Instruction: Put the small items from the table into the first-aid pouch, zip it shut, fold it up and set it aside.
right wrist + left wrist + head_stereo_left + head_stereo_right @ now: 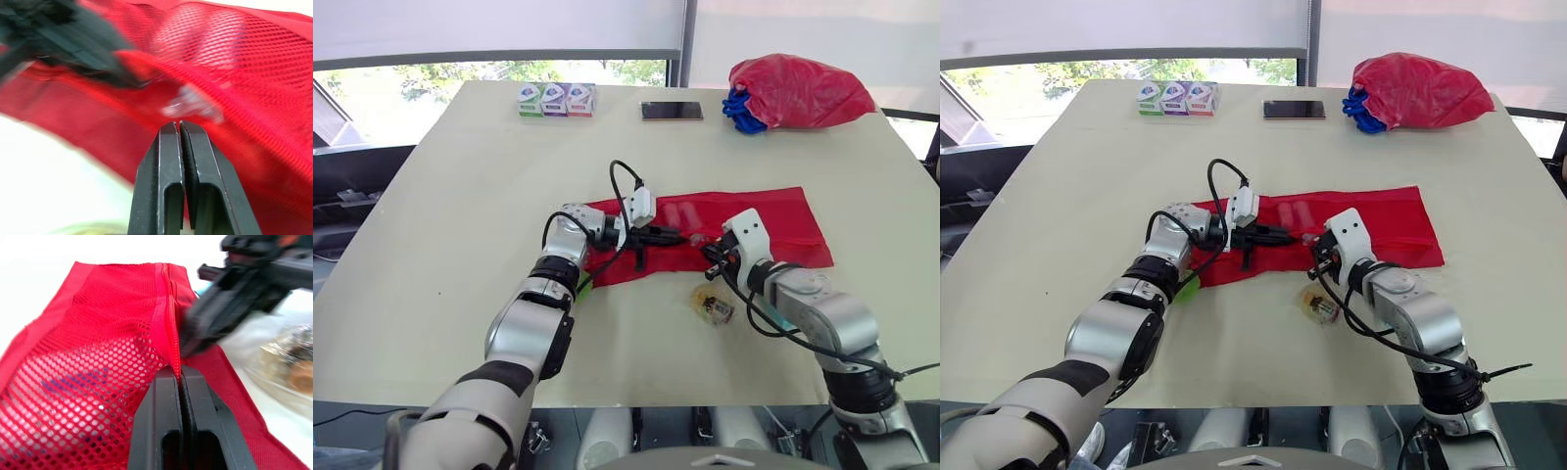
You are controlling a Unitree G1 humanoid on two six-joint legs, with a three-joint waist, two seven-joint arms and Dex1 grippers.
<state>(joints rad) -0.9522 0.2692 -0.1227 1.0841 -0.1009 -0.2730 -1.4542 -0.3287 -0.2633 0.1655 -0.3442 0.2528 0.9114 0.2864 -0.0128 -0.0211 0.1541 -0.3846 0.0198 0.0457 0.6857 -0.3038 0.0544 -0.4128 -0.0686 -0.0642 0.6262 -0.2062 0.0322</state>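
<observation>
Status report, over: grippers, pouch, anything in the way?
Left gripper shut on pouch zipper edge. Right gripper shut beside it. Pouch flat, unfolded; one clear packet lies outside, by right gripper.
</observation>
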